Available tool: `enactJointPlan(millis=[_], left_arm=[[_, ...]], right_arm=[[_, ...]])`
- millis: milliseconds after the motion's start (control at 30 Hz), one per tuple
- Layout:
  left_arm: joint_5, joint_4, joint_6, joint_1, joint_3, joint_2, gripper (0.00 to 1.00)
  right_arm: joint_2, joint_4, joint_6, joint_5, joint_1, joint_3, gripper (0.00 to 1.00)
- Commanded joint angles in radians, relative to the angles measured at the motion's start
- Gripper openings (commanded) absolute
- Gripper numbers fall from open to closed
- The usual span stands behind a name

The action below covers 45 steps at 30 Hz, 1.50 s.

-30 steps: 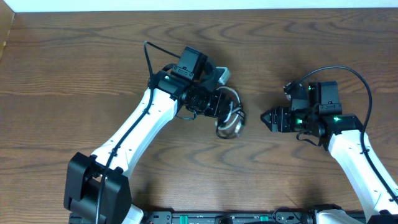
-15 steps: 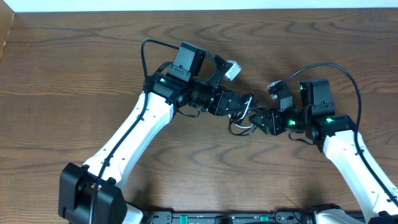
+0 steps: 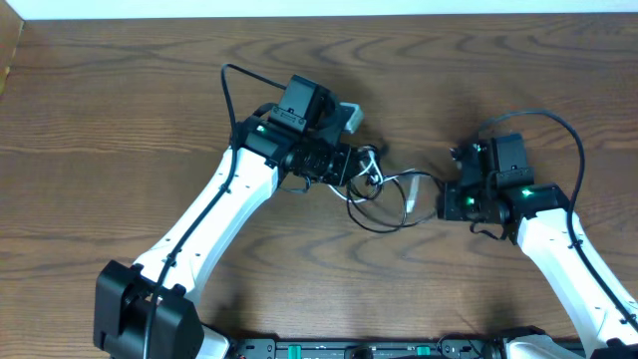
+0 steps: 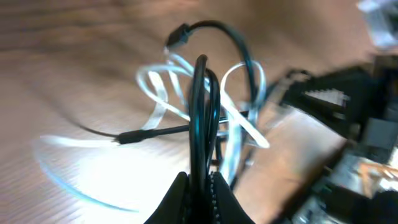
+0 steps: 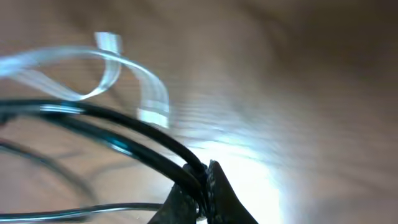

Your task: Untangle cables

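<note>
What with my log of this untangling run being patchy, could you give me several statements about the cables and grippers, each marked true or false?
1. The left gripper is shut on the black cable. True.
2. The right gripper is open and holds nothing. False: it is shut on the black cable too.
3. The white cable lies well apart from the black one. False: in the left wrist view its loops cross the black cable.
4. The cables span the gap between the two grippers above the wooden table. True.
</note>
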State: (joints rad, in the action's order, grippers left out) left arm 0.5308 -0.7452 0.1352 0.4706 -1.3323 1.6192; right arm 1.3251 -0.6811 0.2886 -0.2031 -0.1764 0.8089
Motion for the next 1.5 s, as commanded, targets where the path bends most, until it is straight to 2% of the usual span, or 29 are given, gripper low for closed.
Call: enactJointPlan(millis=[0,100,233,267,333,433,567,633,700,833,933,1033,1167,1267,1333,1467], left_arm=[[-0.136,-0.002,0.05,-0.031,-0.001,-0.02,0.07],[-0.122,-0.002,0.075,-0.037,-0.001,-0.02,0.07],[0.003,0.005,0.076,-0.035,-0.001,-0.02,0.07],[0.016,0.005,0.076,-0.035,-0.001,-0.02,0.07],[0.037,0.006,0.075,-0.035,-0.001,-0.02,0.08],[0.124,0.007,0.031,-0.035,-0.001,-0.02,0.07],[0.306,0.019,-0.05,-0.035,-0.001,-0.02,0.07],[0.435,0.038,-0.092,-0.035,-0.001,-0.02,0.07],[0.449,0.047,-0.09,-0.035,-0.001,-0.02,0.07],[0.454,0.047,-0.09,-0.035,-0.001,-0.02,0.07],[0.491,0.053,-0.09,-0.034,-0.001,-0.02,0.07],[0.546,0.076,-0.09,-0.03,-0.001,-0.02,0.07],[0.605,0.116,-0.09,-0.026,-0.001,-0.02,0.08],[0.611,0.126,-0.09,-0.026,-0.001,-0.02,0.07],[0.61,0.126,-0.09,-0.026,-0.001,-0.02,0.07],[0.609,0.125,-0.09,-0.026,-0.001,-0.02,0.07]], right_arm=[[0.004,-0.05,0.141,0.306,0.0,0.013,0.01],[0.004,-0.058,0.191,0.351,0.0,0.013,0.09],[0.004,-0.035,0.19,0.346,0.0,0.013,0.19],[0.004,-0.03,0.191,0.343,0.0,0.013,0.24],[0.004,-0.008,0.19,0.299,0.0,0.013,0.4],[0.004,0.029,0.166,0.154,0.0,0.013,0.5],[0.004,0.113,-0.034,-0.199,-0.001,0.013,0.54],[0.004,0.17,-0.135,-0.438,-0.001,0.013,0.62],[0.004,0.194,-0.169,-0.552,-0.002,0.013,0.65],[0.004,0.215,-0.201,-0.681,-0.002,0.013,0.69],[0.004,0.214,-0.201,-0.69,-0.002,0.013,0.73],[0.004,0.214,-0.201,-0.69,-0.002,0.013,0.72],[0.004,0.214,-0.201,-0.687,-0.002,0.013,0.56],[0.004,0.213,-0.201,-0.657,-0.002,0.013,0.21],[0.004,0.204,-0.2,-0.6,-0.002,0.013,0.01],[0.004,0.161,-0.199,-0.46,-0.002,0.013,0.01]])
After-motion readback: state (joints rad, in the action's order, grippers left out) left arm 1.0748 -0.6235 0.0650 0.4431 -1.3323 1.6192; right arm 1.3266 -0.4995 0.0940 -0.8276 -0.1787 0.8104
